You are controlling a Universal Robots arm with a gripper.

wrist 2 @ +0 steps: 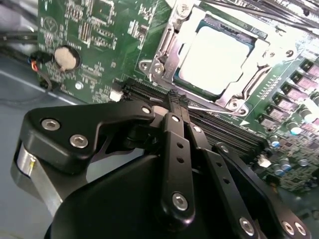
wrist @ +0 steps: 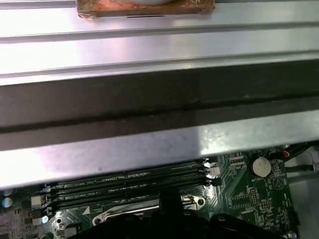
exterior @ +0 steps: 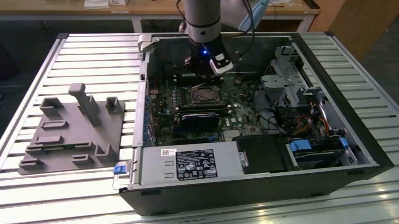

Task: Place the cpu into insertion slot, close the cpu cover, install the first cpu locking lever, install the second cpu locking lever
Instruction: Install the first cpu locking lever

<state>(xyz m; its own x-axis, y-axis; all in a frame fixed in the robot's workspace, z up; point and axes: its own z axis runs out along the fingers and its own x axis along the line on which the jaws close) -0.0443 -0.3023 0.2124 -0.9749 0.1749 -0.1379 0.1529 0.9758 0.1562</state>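
The computer case (exterior: pixel 365 140), a black metal box lying open, rests on a ribbed aluminium table (exterior: pixel 93 58), and the arm reaches down into it over the green circuit board (wrist 2: pixel 99 30). In the second wrist view the pincer (wrist 2: pixel 177 99) is clenched: its two flat black bars, studded with round screw heads, meet at narrow tips with no gap between them. Those tips sit at the edge of the socket (exterior: pixel 203 96), touching or just beside a thin bright wire lever (wrist 2: pixel 219 108) that runs along the long black memory slots (wrist 2: pixel 227 130); I cannot tell whether the wire is pinched. The chip (wrist 2: pixel 214 55), a flat square with a smooth silvery top, lies seated in the socket. The cover (wrist 2: pixel 168 40), a thin grey metal frame with a big square window, lies flat down around it, so the chip's top shows through the opening. A round silver coin battery (wrist 2: pixel 66 57) sits on the board well apart from the socket. On the table at the exterior view's left lies a matt grey moulded tray (exterior: pixel 68 135) with blocky posts.
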